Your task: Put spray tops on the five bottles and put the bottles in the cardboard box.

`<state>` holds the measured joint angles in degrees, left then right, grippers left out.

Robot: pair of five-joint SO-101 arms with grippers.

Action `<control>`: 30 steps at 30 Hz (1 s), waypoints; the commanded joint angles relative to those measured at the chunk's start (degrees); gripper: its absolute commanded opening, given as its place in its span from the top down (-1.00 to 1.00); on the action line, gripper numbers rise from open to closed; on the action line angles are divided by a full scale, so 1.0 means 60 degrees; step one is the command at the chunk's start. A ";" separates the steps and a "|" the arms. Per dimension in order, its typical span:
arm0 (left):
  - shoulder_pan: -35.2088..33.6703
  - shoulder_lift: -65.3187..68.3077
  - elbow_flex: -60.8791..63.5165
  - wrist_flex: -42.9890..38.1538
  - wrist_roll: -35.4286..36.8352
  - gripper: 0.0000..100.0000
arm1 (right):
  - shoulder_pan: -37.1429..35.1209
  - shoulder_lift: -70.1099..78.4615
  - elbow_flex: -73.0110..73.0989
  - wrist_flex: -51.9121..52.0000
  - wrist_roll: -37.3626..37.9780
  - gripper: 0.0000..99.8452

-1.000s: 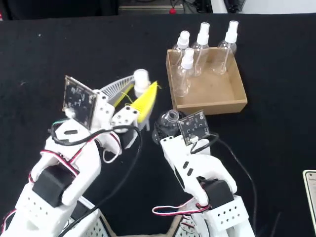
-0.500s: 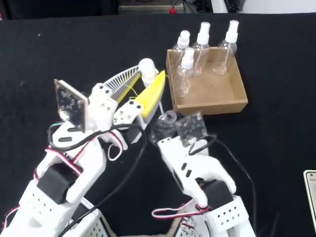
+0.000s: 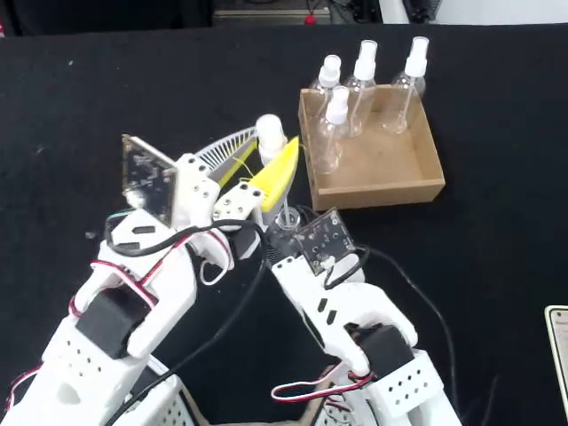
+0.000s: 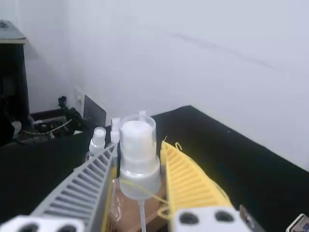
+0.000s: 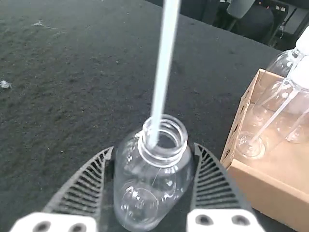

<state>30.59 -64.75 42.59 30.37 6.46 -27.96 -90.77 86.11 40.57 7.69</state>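
Observation:
My left gripper (image 3: 257, 160) is shut on a white spray top (image 3: 269, 135), held upright between its grey and yellow fingers (image 4: 186, 181). The spray top (image 4: 138, 159) has a thin dip tube (image 5: 161, 72) that reaches down into the mouth of a clear open bottle (image 5: 152, 179). My right gripper (image 5: 152, 193) is shut on that open bottle (image 3: 288, 220), holding it upright just in front of the cardboard box (image 3: 377, 188). Several capped bottles (image 3: 359, 75) stand in the box, toward its far side.
The black tabletop stretches around both arms. The box (image 5: 270, 186) sits close beside the held bottle, on the right arm's far side. A pale flat object (image 3: 557, 330) lies at the table's right edge.
The left gripper carried the spray top right and toward the right arm. The held bottle shifted left, and the dip tube now enters the bottle's mouth.

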 commanded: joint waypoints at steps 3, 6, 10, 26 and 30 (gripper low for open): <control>0.0022 0.0044 0.0447 0.0000 -0.0337 0.84 | -0.0117 -0.0212 -0.0051 -0.0264 0.0117 0.81; 0.0037 0.0044 0.0901 -0.0015 -0.0630 0.84 | -0.0117 -0.0212 -0.0051 -0.0264 0.0117 0.81; 0.0022 -0.0044 0.0974 -0.0278 -0.0630 0.84 | -0.0117 -0.0212 -0.0051 -0.0264 0.0117 0.81; -0.0154 -0.0029 -0.0711 -0.0615 -0.0601 0.84 | -0.0117 -0.0212 -0.0051 -0.0264 0.0117 0.81; -0.0154 0.0044 -0.0828 -0.0850 -0.0601 0.84 | -0.0117 -0.0212 -0.0051 -0.0264 0.0117 0.81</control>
<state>30.07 -64.57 41.45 26.68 3.12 -27.96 -90.77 86.11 40.57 8.04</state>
